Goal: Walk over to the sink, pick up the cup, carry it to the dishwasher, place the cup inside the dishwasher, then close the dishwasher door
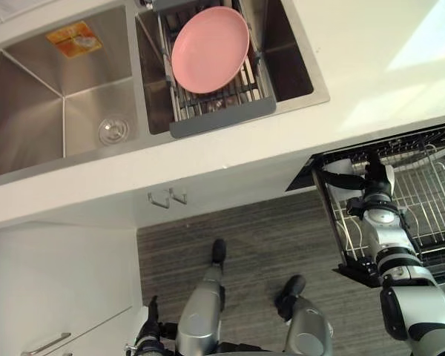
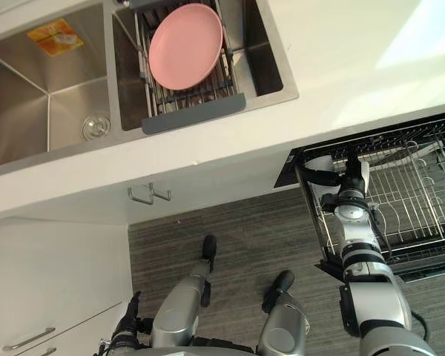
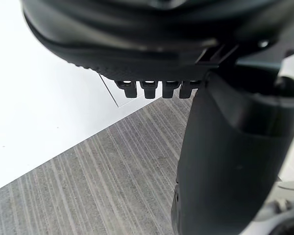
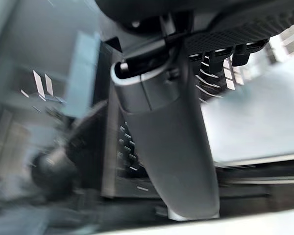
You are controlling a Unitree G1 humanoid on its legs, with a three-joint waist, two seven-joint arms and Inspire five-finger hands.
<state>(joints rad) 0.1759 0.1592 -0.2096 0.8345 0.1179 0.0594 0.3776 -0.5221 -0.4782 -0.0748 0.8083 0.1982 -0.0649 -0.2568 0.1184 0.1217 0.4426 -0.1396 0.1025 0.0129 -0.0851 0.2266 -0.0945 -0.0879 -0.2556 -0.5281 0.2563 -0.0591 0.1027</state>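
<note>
Status: the right hand (image 1: 376,182) is reached into the pulled-out dishwasher rack (image 1: 430,200), at its far left corner. A white rounded item right against the hand is taken to be the cup (image 1: 340,170); probably so, as the view there is poor. It is placed at that left corner of the rack. It is set down, not gripped, and the right hand is open. The left hand (image 1: 147,330) is hung low at near left beside the white cabinet (image 1: 52,282), relaxed and spread, with nothing held.

Progress, as judged: walk, pickup, carry and placing are done. Left to do: hand to be pulled clear, rack to be pushed in, door to be closed.

Around: a pink plate (image 1: 210,48) is laid on a wire drainer (image 1: 222,115) across the right basin of the sink (image 1: 30,119), far left. Two metal handles (image 1: 167,198) are fixed on the cabinet doors under the worktop (image 1: 371,67). The floor (image 1: 267,245) is striped grey.

In the way: rack wires near the hand could be snagged on withdrawal, and the extended rack must be slid in before the door can be shut.
</note>
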